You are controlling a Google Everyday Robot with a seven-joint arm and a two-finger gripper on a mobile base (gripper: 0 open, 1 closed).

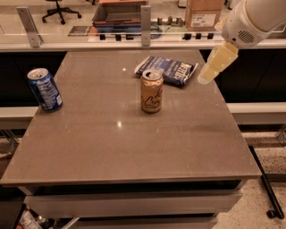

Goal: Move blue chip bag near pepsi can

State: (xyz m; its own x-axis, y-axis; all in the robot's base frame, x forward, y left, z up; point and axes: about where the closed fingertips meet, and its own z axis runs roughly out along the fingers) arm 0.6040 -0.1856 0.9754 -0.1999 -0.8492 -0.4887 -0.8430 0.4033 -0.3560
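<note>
The blue chip bag [168,69] lies flat at the far side of the brown table [134,143], right of centre. The pepsi can [44,89] stands upright near the table's left edge. My gripper [216,63] hangs from the white arm at the upper right, above the table's far right edge and just right of the bag, apart from it. Its pale fingers point down and to the left.
An orange-tan can [152,91] with script lettering stands upright just in front of the bag. Behind the table runs a counter with a glass panel and metal posts [145,20], a cardboard box [203,13] and a dark tray [120,13].
</note>
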